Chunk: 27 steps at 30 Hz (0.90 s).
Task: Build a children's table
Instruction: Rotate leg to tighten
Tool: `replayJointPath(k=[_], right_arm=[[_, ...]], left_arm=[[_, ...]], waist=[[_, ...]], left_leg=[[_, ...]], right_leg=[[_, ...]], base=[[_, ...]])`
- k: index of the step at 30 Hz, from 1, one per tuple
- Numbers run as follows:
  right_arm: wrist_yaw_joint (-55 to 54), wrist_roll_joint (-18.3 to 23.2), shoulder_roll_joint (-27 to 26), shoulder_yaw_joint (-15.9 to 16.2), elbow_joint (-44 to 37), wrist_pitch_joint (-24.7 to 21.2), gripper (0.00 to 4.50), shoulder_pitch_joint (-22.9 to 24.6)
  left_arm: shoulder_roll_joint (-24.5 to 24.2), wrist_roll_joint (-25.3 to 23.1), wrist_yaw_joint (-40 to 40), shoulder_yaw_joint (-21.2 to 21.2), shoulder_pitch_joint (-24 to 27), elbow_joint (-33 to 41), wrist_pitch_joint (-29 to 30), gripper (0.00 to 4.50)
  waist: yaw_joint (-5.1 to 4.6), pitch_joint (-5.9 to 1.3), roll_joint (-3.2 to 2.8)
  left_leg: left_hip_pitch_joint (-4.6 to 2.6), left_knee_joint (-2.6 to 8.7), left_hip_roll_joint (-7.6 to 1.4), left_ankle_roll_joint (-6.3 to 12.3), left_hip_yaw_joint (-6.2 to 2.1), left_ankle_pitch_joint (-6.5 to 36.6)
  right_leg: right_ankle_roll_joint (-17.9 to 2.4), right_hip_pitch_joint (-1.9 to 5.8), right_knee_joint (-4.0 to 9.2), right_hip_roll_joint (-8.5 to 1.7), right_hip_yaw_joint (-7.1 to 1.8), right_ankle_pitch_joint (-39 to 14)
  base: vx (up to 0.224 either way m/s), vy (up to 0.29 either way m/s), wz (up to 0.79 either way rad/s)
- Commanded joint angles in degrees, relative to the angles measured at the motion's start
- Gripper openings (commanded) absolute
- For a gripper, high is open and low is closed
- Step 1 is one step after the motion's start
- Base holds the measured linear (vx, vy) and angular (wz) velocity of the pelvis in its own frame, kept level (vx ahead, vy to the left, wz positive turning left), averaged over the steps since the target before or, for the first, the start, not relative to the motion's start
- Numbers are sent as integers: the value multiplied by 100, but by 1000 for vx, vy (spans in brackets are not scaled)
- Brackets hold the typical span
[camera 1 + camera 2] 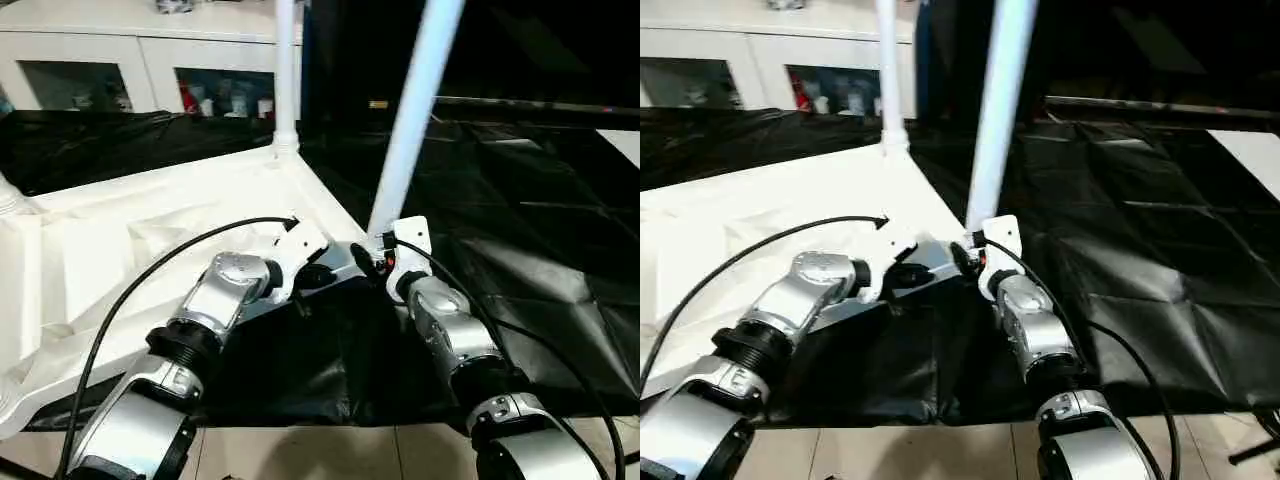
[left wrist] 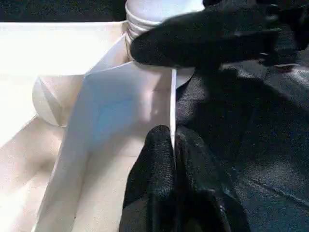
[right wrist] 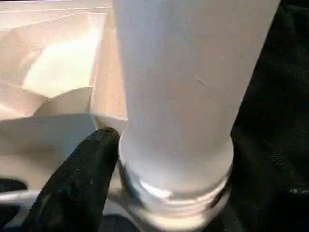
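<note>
An upturned white children's table (image 1: pixel 150 240) lies on a black-draped tabletop (image 1: pixel 520 230). At its near corner a leg (image 1: pixel 410 120) rises, leaning slightly. The right end effector (image 3: pixel 111 159) sits spread at its base, perhaps touching. The left end effector (image 2: pixel 174 159) pinches the table's rim alongside.

White table top (image 1: pixel 150 240) with ribbed underside, showing plain white throughout; white tubular legs (image 1: pixel 415 110) matching it. Black cloth (image 1: pixel 520 230) covering the worktop, creased in a square fold pattern. Silver forearms (image 1: pixel 450 330) carrying black cables (image 1: pixel 130 290); black fingers (image 2: pixel 164 183). White cabinet (image 1: pixel 140 50) standing behind.
</note>
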State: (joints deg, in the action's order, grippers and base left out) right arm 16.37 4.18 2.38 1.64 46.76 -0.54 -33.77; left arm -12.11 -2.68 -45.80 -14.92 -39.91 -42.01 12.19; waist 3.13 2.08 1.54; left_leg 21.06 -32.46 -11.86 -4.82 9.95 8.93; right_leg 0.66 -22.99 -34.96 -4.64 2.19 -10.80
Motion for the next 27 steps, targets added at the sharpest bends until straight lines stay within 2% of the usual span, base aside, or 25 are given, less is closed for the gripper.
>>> replayJointPath(k=[1,3,7,10,14,17,21,25,27], right_arm=[[481,57,104,125,-74,-61,384,-32],[1205,35,440,330,-367,-108,384,35],[1994,-134,933,666,-713,-197,384,176],[2536,-118,1213,781,-980,-268,384,301],[3420,126,1620,910,-1623,-397,384,519],[3652,219,1702,962,-1819,-453,384,584],[3875,230,1761,1081,-1969,-498,384,664],[4047,312,1728,1046,-2111,-674,384,748],[4088,331,1723,1040,-2130,-682,384,754]], left_arm=[[-59,79,-49,159,123,-102,-233,0],[-249,160,-443,142,212,11,-367,0],[-514,292,-1017,113,361,223,-477,0],[-715,373,-1422,69,472,372,-576,0],[-1056,572,-2209,-7,694,759,-616,0],[-1130,664,-2418,-1,762,909,-513,0],[-1164,737,-2576,-10,845,1080,-411,0],[-1183,768,-2652,-18,930,1254,-287,0],[-1183,765,-2662,-18,947,1273,-279,0]], waist=[[8,-282,25],[0,-284,60],[1,-294,47],[19,-295,42],[38,-306,33],[43,-288,28],[50,-274,45],[52,-276,67],[55,-283,67]], left_leg=[[-37,389,-60,-8,3,1941],[-7,379,-57,70,9,1836],[7,356,-63,169,21,1553],[-10,346,-80,205,29,1437],[-17,336,-102,315,37,1248],[-34,347,-101,274,46,1400],[-40,360,-111,179,38,1548],[-33,358,-105,180,37,1469],[-33,348,-101,202,42,1376]], right_leg=[[-867,202,518,-245,-159,-1856],[-888,233,517,-245,-155,-1767],[-990,250,479,-248,-163,-1420],[-1112,251,453,-238,-168,-1182],[-1268,260,392,-233,-170,-694],[-1305,242,411,-233,-167,-912],[-1223,231,433,-251,-177,-1251],[-1175,232,431,-248,-179,-1256],[-1211,233,415,-241,-179,-1099]], base=[[0,0,0],[0,0,0],[0,0,0],[0,0,0],[0,0,0],[0,0,0],[0,0,0],[0,0,0],[0,0,0]])
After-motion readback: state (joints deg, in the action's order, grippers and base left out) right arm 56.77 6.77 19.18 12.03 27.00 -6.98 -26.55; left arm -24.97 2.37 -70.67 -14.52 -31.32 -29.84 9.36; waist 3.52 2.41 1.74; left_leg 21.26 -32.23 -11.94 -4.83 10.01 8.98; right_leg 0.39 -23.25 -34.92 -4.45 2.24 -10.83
